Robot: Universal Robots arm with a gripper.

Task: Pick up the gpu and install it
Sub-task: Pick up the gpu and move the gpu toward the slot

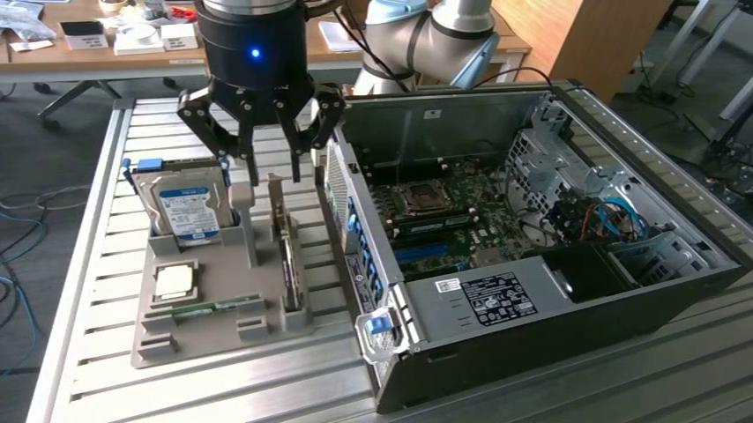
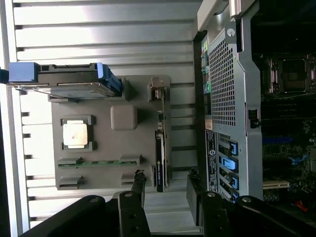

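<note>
Black end effector [image 1: 270, 172], blue light [image 1: 254, 53], silver-grey arm [image 1: 438, 35]

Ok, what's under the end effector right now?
The gpu, standing on edge in the grey tray, sits below the open end effector, untouched. Its lower edge is hidden in the tray's slot.

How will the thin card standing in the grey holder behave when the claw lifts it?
The card is a thin flat board, so probably stiff and light. It stands on edge in the grey holder, so a side push may tip it. Its narrow edges likely offer little grip.
</note>
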